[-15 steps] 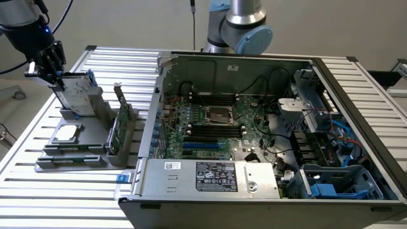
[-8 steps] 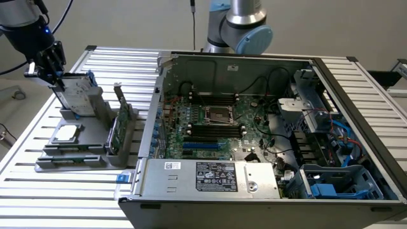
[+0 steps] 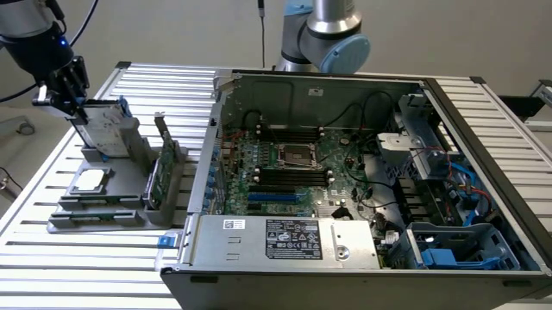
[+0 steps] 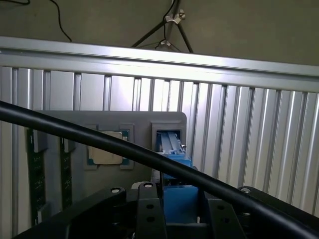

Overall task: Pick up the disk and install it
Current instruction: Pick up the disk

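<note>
Pincer (image 3: 77, 111) is clamped on the disk (image 3: 110, 132). In the wrist view the blue carrier edge (image 4: 177, 196) sits right between the jaws, which stand partway in b/c the carrier's thickness fills the gap. The grip is on the top edge, since that's the only part free to grab.

The disk stands upright directly under the pincer, lower end at the grey holder (image 3: 95, 216) on the desk (image 3: 52, 258). Can't tell whether that end is seated in the holder's slot (image 4: 169, 139) or just clear of it. Upright storage probably exists so a top-down grab works w/o prying a flat part off a surface.

Other parts are parked in the same holder for the same reason:
- Small square chip (image 3: 90, 181) lies flat in its recess, below the pincer and just beside the disk.
- Green card (image 3: 164, 169) stands on edge, beside the disk on the side away from the pincer.

Open PC case (image 3: 483, 161) sits well apart from the pincer, beyond the card, lid off so the inside is reachable from above. A blue-lined bay (image 3: 453, 255) is at its far corner, prob. where drives go. Judging by this, the pick is at the grasp stage and install isn't done yet.
</note>
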Robot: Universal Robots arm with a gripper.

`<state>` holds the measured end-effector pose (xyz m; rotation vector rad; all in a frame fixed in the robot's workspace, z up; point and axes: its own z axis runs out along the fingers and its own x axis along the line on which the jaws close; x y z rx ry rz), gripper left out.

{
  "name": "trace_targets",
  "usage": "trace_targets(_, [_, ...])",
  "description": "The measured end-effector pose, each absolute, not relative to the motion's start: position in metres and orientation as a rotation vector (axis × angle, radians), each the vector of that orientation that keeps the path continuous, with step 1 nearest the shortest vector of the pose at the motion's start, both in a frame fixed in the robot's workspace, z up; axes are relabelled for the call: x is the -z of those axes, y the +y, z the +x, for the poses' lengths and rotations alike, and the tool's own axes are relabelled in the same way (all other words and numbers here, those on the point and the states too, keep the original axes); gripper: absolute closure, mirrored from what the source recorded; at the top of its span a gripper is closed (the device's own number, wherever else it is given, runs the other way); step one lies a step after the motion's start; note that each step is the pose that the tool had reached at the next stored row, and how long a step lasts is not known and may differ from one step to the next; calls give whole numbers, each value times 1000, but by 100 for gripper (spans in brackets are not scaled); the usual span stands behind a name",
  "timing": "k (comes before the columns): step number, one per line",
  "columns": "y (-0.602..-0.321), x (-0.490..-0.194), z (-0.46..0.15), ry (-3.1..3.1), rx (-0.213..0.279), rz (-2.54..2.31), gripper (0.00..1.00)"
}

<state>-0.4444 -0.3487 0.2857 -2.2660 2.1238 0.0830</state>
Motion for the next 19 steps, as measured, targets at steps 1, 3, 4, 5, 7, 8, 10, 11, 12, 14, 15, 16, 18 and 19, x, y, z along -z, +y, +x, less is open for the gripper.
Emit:
trace_targets(1, [-350, -286, -444, 2124, -83, -2266, 67])
trace_targets(3, [-352, -286, -444, 2124, -84, -2265, 67])
trace_targets(4, [-352, -286, -444, 2124, -84, -2265, 67])
trace_targets(5, [-352, -286, -444, 2124, -84, -2265, 67])
trace_targets(7, [-352, -286, -444, 2124, -85, -2264, 67])
trace_targets(8, [-353, -286, -444, 2124, -85, -2265, 67])
trace_targets(10, [-353, -286, -444, 2124, -85, -2265, 67])
trace_targets(11, [-353, -286, -444, 2124, -85, -2265, 67])
trace_targets(12, [-353, -286, -444, 2124, -85, -2265, 67])
trace_targets(14, [-353, -286, -444, 2124, -85, -2265, 67])
trace_targets(15, [-353, -286, -444, 2124, -85, -2265, 67])
trace_targets(16, [-353, -286, -444, 2124, -85, -2265, 67])
trace_targets(18, [-353, -286, -444, 2124, -85, -2265, 67])
trace_targets(19, [-353, -286, -444, 2124, -85, -2265, 67])
